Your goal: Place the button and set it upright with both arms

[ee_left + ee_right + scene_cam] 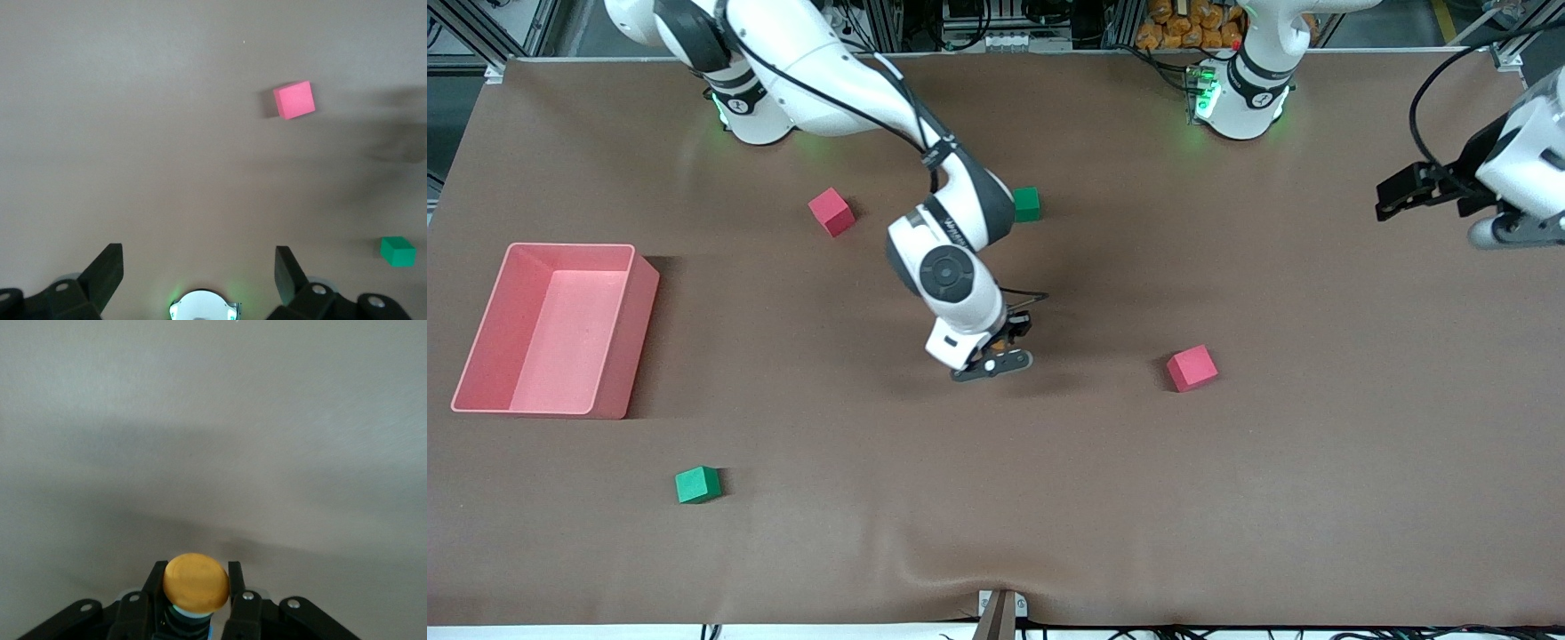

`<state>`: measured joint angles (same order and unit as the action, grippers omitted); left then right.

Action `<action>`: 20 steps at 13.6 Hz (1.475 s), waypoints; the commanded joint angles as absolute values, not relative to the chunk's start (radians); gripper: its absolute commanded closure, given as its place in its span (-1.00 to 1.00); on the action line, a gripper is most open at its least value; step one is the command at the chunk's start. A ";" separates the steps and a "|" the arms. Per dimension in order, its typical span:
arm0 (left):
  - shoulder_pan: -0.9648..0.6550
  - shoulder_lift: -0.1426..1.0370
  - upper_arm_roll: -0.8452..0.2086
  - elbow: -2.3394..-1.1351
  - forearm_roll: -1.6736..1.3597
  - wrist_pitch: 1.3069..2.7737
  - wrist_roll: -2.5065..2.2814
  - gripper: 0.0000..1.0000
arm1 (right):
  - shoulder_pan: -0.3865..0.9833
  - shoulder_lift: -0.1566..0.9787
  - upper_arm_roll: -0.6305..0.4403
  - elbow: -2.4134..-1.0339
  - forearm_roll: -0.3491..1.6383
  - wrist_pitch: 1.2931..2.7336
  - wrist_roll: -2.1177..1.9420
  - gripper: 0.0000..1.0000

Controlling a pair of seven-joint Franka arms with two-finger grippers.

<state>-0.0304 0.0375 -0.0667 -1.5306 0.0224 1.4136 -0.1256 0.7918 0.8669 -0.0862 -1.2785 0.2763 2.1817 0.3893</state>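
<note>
So our right gripper point(1009, 348) is pinching the button point(196, 582), orange cap facing out between the fingers point(239, 587), low over the middle of the brown table point(1227, 498); our left gripper point(199, 267) is moving high over the table with its fingers spread wide, a red cube point(294, 100) and green cube point(397, 251) below it.
</note>
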 commanded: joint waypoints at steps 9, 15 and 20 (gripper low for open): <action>-0.086 0.138 -0.084 -1.532 -0.032 1.399 -0.130 -1.00 | 0.789 0.901 -0.104 -1.256 0.238 2.223 0.417 -1.00; -0.227 0.306 -0.083 -1.517 -0.263 1.411 -0.210 -1.00 | 0.640 0.747 -0.103 -1.207 0.244 1.995 0.437 -1.00; -0.423 0.475 -0.084 -1.454 -0.411 1.605 -0.414 -1.00 | 0.399 0.574 -0.098 -1.209 0.264 1.748 0.405 -1.00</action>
<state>-0.3516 0.4018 -0.0904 -1.5240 -0.3587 1.5490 -0.3185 0.4748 0.6369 -0.1255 -1.1794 0.2578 1.8221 0.4160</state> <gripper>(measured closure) 0.000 0.000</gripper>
